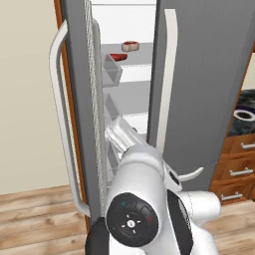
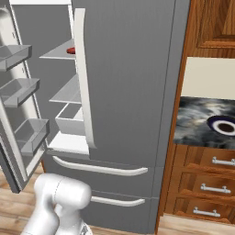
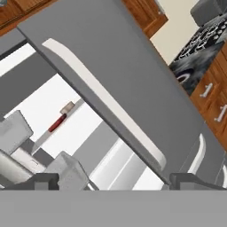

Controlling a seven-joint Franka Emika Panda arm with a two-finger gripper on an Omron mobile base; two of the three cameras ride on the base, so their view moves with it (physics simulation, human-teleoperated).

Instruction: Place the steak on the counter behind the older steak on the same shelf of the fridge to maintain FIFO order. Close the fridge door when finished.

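Note:
The steak [image 1: 130, 46], thick with a tan rim, lies on the fridge's upper shelf [image 1: 137, 62]. It sits just behind the flat, all-red older steak [image 1: 118, 57]. In the hand view, the steak [image 3: 67, 107] and the older steak [image 3: 57, 123] lie on the same shelf [image 3: 42, 138], well ahead of my gripper [image 3: 116, 181]. The gripper is open and empty, outside the fridge. The left fridge door [image 1: 79, 99] stands open, its bins [image 2: 18, 89] facing inward. The red older steak [image 2: 70, 50] peeks from behind the shut right door [image 2: 133, 78]. The dark marble counter [image 2: 197, 124] is to the right.
A dark-rimmed white bowl [image 2: 225, 125] sits on the counter above wooden drawers [image 2: 211, 183]. The open door's long bar handle [image 1: 60, 119] juts out at left. The shut door's handle [image 2: 85, 78] runs vertically beside the opening. My arm [image 1: 144, 199] stands in front of the fridge, over wooden floor.

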